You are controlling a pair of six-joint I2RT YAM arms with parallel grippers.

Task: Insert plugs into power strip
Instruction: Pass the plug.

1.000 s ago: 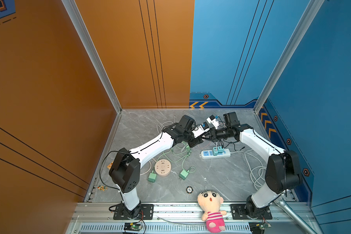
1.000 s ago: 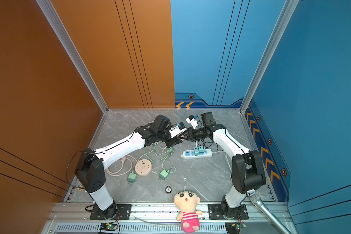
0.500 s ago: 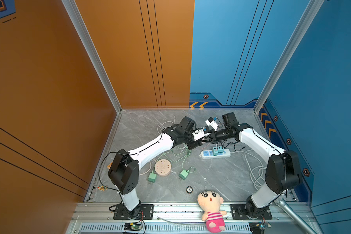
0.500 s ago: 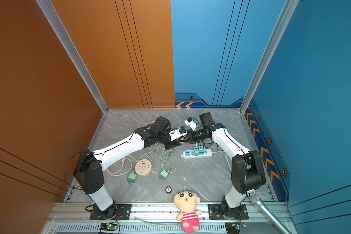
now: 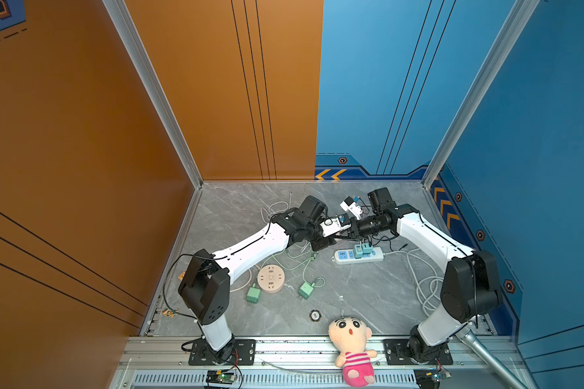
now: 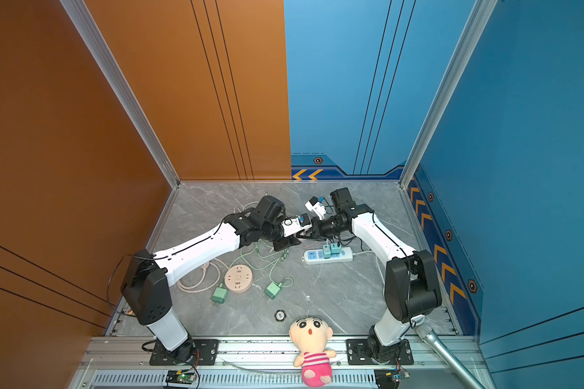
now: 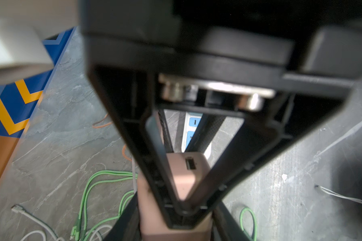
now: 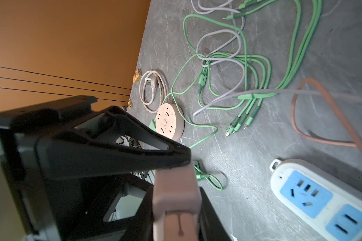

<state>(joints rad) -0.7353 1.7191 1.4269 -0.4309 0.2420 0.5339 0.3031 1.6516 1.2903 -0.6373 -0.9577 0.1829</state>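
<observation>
Grey marble table point(image 5: 368, 303), orange walls on the left, blue walls on the right. Both arms meet mid-table, well away from their bases.

Left gripper point(image 7: 176, 227) is clamped on the pink plug point(image 7: 186, 183). Its fingers sit tight on both sides of the body, and the USB port point(image 7: 190, 163) faces the wrist camera. Right gripper point(image 8: 177, 208) grips the same plug. In the left wrist view one of its fingers point(image 7: 153, 167) lies across the plug's face. Plug is held above the table, apart from the strip. In both top views it is hidden between the two grippers.

Just base-side of the grippers, toward the right arm, the white power strip point(image 5: 373, 258) lies flat on the table. Two teal plugs point(image 5: 358, 250) stand in it side by side. The blue socket point(image 8: 305, 194) at the end nearest the grippers is free, and so is the one next to it. A pink-brown cable point(image 8: 301, 116) loops over the table beside the strip.

Base-side of the left gripper is a tangle of green cables point(image 8: 247, 62) with a pale grey one running through it.

Further toward the bases, two green plugs point(image 5: 253, 293) point(image 5: 305, 290) lie on their sides. A round pink socket block point(image 5: 271, 278) sits between them, nearer the left one. A coiled white cord point(image 5: 425, 286) lies by the right arm.

Farthest out, a plush doll point(image 5: 351, 347) sits on the front rail.
</observation>
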